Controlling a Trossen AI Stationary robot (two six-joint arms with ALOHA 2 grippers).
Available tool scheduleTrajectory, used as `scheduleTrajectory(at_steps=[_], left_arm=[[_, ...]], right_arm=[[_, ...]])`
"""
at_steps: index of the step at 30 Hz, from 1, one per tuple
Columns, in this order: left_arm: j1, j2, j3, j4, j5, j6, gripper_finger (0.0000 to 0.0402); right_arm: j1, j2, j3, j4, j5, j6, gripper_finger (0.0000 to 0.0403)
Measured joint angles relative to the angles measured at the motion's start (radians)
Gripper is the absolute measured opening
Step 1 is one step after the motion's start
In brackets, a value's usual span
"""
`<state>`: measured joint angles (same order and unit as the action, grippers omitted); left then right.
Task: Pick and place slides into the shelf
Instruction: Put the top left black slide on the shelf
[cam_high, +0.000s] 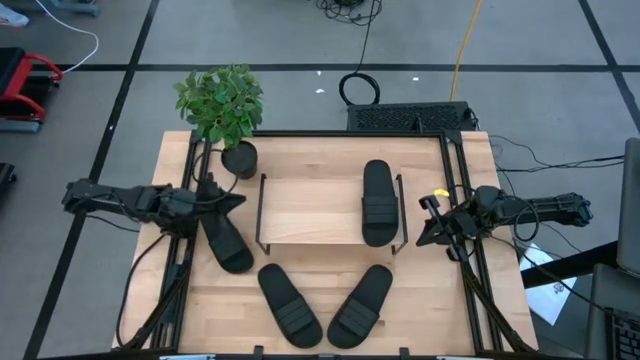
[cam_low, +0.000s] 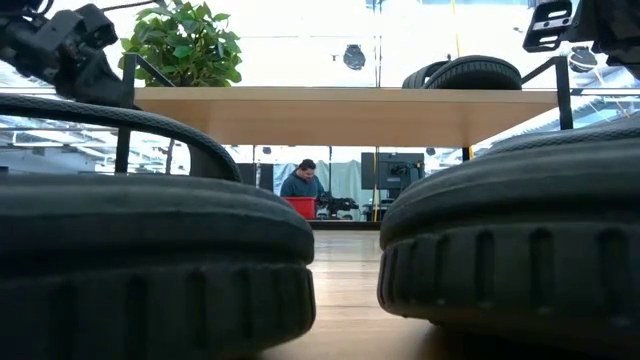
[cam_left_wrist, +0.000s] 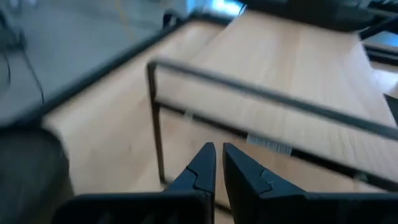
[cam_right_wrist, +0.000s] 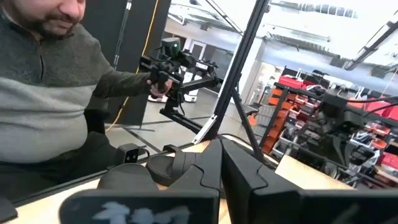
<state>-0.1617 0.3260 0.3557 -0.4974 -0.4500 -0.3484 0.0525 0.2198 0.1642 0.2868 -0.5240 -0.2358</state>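
The shelf (cam_high: 310, 210) stands mid-table, its light top board (cam_low: 350, 115) on black wire legs. One black slide (cam_high: 378, 203) lies on that board near its right end. Two slides (cam_high: 290, 305) (cam_high: 360, 305) lie sole down on the table near the front edge, and they fill the low view (cam_low: 150, 260) (cam_low: 510, 240). Another slide (cam_high: 225, 240) lies left of the shelf, under my left arm. My left gripper (cam_high: 235, 200) hovers at the shelf's left end, fingers together (cam_left_wrist: 217, 163), holding nothing. My right gripper (cam_high: 428, 225) waits by the shelf's right end, shut (cam_right_wrist: 221, 158) and empty.
A potted plant (cam_high: 222, 105) stands at the far left corner, just behind my left gripper. Black frame rails (cam_high: 455, 200) run along the table's sides. A person (cam_right_wrist: 43, 93) sits beyond the table in the right wrist view. Bare wood lies between the shelf and the front slides.
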Motion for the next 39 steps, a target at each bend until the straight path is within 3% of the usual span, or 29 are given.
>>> scheduleTrajectory(at_steps=[6,11,14,20,23,32,39], left_arm=[[-0.042,-0.007,0.043,-0.103,0.024,-0.177,0.0026],[-0.052,-0.006,0.059,-0.203,0.034,-0.418,0.0026],[-0.053,0.009,0.059,-0.298,0.113,-0.526,0.0026],[-0.1,0.02,0.059,-0.36,0.223,-0.589,0.0026],[-0.128,0.02,0.059,-0.412,0.225,-0.671,0.0026],[-0.159,0.021,0.06,-0.405,0.195,-0.718,0.0026],[-0.159,0.108,0.06,-0.404,0.211,-0.702,0.0026]], right_arm=[[0.0,0.0,0.0,-0.039,-0.001,0.044,0.0],[0.0,0.004,0.0,-0.058,-0.001,0.048,0.0],[0.0,0.004,0.0,-0.056,-0.001,0.074,0.0],[0.0,0.004,-0.001,-0.059,-0.001,0.119,0.0],[0.0,0.004,-0.013,-0.053,-0.001,0.123,0.0],[0.0,0.004,-0.02,-0.034,-0.001,0.124,0.0],[0.0,0.004,-0.02,-0.025,-0.001,0.124,0.0]])
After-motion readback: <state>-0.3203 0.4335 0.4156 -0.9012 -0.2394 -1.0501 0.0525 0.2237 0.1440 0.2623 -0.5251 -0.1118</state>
